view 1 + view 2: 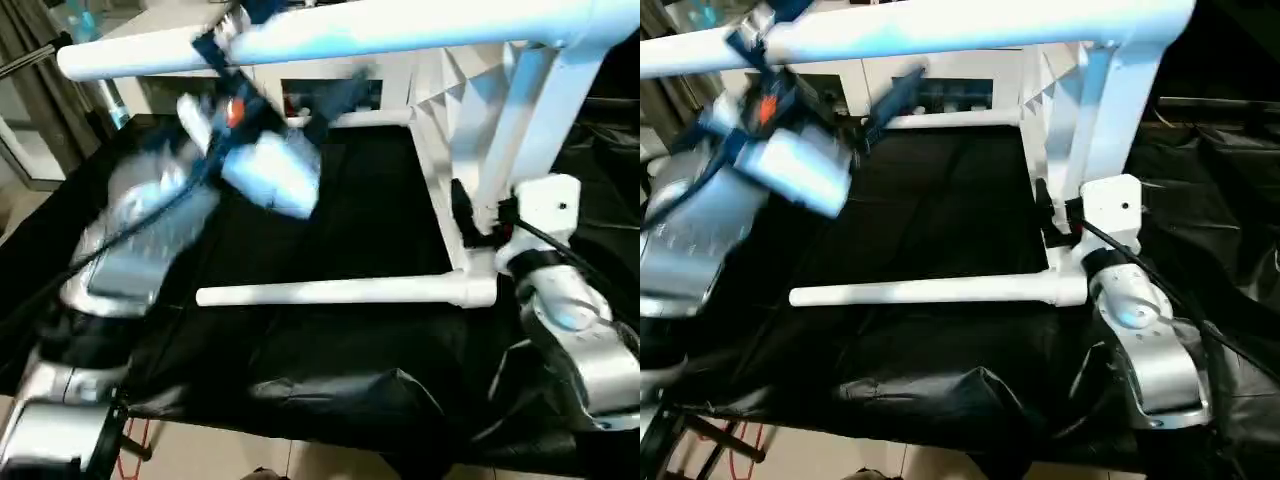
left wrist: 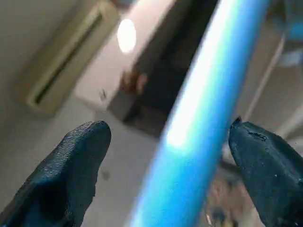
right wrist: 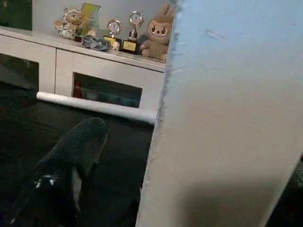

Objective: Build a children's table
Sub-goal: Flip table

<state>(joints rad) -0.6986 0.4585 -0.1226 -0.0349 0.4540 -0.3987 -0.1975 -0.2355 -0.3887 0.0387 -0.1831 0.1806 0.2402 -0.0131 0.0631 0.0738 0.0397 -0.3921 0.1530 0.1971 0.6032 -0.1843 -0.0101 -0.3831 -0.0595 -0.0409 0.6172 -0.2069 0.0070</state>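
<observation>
Children's table looks nearly built: the left gripper [image 2: 170, 135], fingers spread wide, loosely straddles the top leg [image 1: 350, 40], the front leg [image 1: 330, 293] and back leg [image 1: 370, 120] look socketed into the on-edge tabletop [image 1: 447, 95], any fourth leg is unclear, and the right gripper [image 1: 476, 216] is partly open.

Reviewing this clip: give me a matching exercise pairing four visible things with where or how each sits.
Things:
1. long white tubular leg nearest the camera
2. upper white tubular leg
3. left claw
4. brown plush toy

States:
A. on the white cabinet top
B. sticks out level just over the black cloth
C. open, fingers either side of a leg
D. held high, crossing the head view

Pairs: 1-B, 2-D, 3-C, 4-A
</observation>
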